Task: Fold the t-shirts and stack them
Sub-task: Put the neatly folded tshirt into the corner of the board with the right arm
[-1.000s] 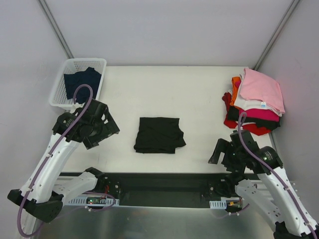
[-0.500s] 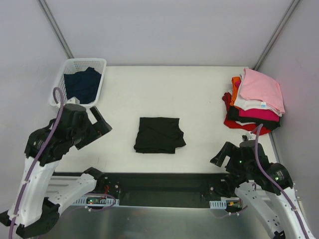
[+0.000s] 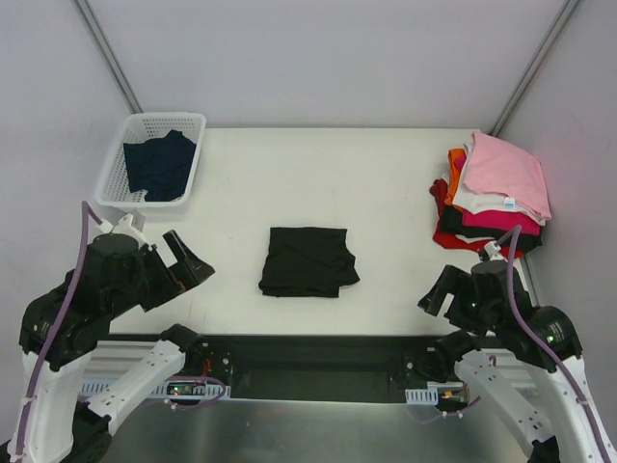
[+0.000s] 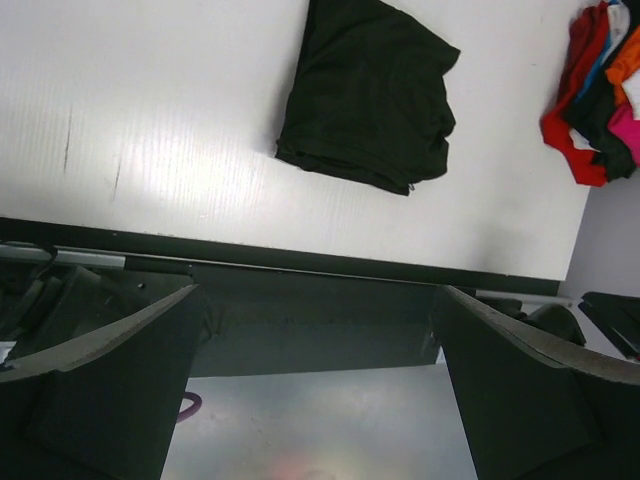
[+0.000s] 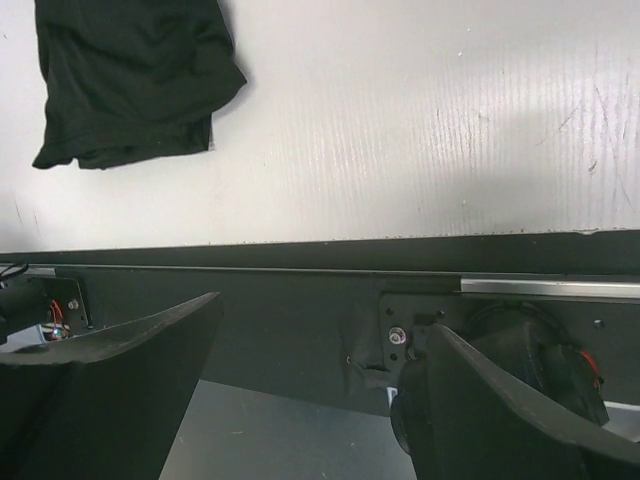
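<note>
Done: a stack of folded tees (image 3: 494,193) sits at the far right of the table (image 3: 376,174). Pink is on top, with white, magenta, black, orange and red layers showing below.
Folded, not stacked: one black t-shirt (image 3: 308,261) lies in a rough rectangle at the middle of the table, towards the near edge and well apart from the stack. It seems to need only carrying over.
Left to do: a dark navy t-shirt (image 3: 159,164) lies bunched in the white basket (image 3: 166,118) at the far left, apparently unfolded.
Left gripper (image 3: 181,265): held above the near left edge, fingers spread wide and holding nothing.
Right gripper (image 3: 445,289): at the near right, just short of the stack, jaws apart and empty.
In the way: nothing shows between the black tee and the stack. The basket walls hem in the navy one.
</note>
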You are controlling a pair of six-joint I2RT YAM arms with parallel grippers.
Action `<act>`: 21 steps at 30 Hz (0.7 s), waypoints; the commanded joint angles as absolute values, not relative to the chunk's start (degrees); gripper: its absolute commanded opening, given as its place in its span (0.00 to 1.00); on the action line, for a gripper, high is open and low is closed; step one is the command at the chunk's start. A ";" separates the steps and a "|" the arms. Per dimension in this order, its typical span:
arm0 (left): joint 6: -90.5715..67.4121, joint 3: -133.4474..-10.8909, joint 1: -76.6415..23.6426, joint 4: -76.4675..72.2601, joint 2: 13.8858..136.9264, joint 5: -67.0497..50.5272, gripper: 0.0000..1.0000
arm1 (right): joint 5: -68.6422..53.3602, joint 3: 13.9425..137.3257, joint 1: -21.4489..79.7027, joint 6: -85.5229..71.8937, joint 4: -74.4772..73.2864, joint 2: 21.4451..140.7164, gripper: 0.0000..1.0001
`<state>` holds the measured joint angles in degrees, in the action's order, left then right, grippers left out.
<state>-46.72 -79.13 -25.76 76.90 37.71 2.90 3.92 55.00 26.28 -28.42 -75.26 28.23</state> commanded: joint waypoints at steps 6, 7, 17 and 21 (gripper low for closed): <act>-40.87 -80.68 -25.22 87.01 33.31 -6.05 0.99 | 8.97 57.39 26.19 -30.07 -95.01 22.76 0.85; -40.78 -81.64 -25.22 87.01 33.40 -6.59 0.99 | 8.18 57.74 26.10 -29.80 -95.10 23.11 0.82; -40.70 -84.81 -25.23 86.57 31.11 -10.55 0.99 | 9.93 67.50 26.10 -31.73 -94.49 30.66 0.93; -41.13 -87.27 -25.23 86.66 31.99 -10.98 0.99 | 6.61 65.75 26.19 -32.25 -91.06 35.76 0.74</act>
<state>-42.33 -84.47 -25.78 77.08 31.53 -8.97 8.25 66.39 26.28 -31.00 -76.84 30.33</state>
